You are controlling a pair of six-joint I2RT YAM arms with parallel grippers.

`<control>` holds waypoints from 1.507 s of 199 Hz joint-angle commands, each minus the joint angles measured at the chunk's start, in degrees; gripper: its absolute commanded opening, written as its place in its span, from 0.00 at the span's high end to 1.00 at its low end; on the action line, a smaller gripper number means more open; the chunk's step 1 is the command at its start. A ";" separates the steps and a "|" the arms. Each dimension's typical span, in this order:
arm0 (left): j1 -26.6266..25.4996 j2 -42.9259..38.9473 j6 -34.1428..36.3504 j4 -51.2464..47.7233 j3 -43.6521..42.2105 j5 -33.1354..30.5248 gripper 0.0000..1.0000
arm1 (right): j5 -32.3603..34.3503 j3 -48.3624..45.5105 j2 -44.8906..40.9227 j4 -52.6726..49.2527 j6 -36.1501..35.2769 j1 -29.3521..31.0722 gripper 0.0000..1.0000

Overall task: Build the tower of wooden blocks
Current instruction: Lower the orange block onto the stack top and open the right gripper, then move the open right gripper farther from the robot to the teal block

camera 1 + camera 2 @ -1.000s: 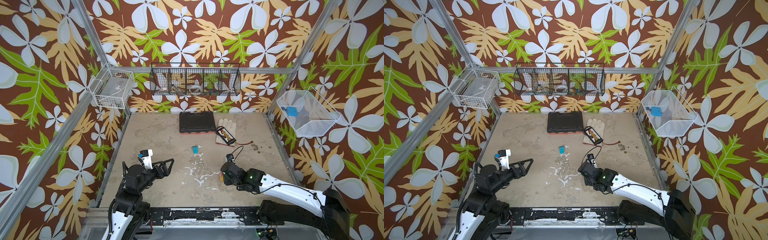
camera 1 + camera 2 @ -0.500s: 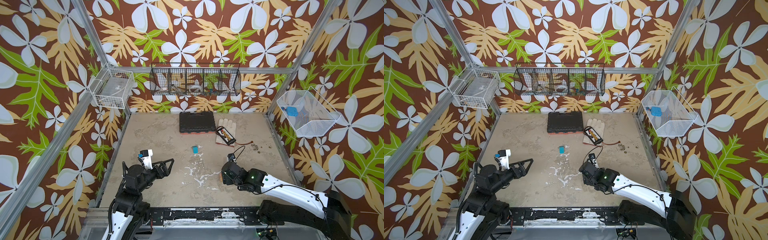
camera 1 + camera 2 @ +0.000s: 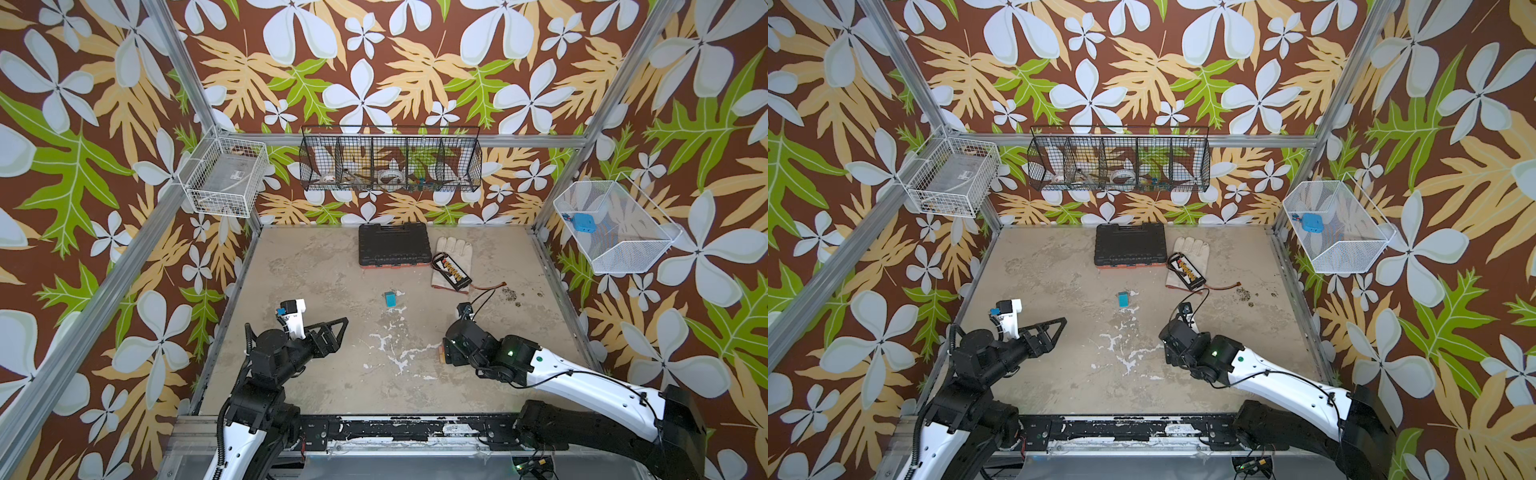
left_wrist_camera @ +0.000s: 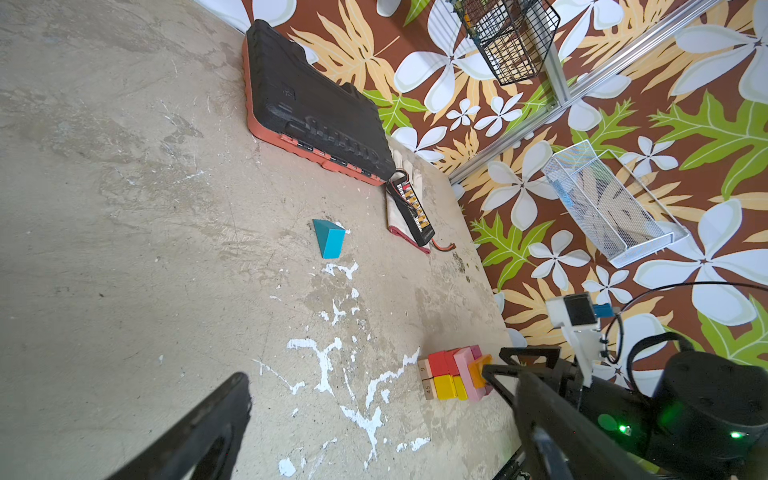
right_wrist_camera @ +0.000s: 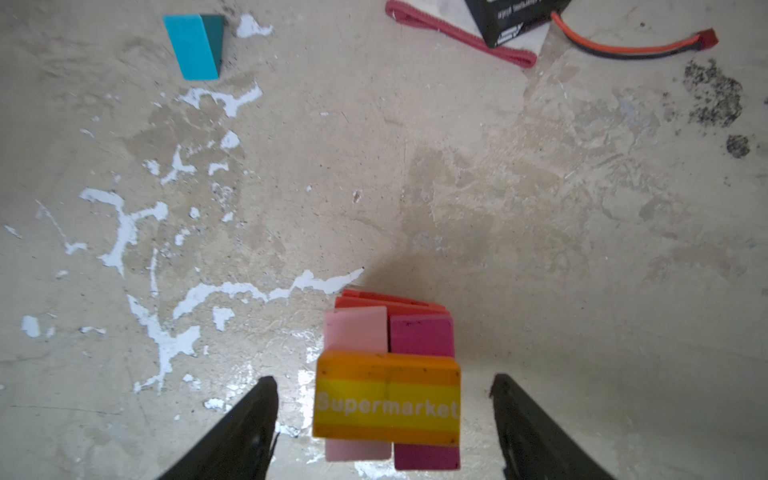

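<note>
Right gripper (image 5: 382, 380) has widened its jaws, which now stand spread and clear of the orange-and-yellow striped "Supermarket" wooden block (image 5: 386, 401) | block tops the multicoloured wood block tower (image 3: 439, 354), lower right of centre in a top view, mostly hidden under that gripper | left gripper (image 3: 334, 330) spread wide, empty, lower left
</note>
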 commanded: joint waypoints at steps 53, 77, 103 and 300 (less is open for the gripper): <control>-0.04 -0.10 -0.36 1.31 -0.06 0.20 0.00 | -2.13 11.66 4.95 8.94 -4.63 0.00 0.14; -0.02 -0.19 -0.39 1.32 -0.06 0.24 0.00 | -2.64 17.31 13.03 12.09 -6.87 0.00 0.14; -0.02 -0.19 -0.37 1.32 -0.06 0.36 0.00 | -3.67 24.62 23.85 13.13 -8.87 0.00 0.16; -0.03 0.14 -0.39 1.36 -0.15 0.58 0.00 | -12.34 53.61 67.87 10.00 -13.87 -8.85 0.29</control>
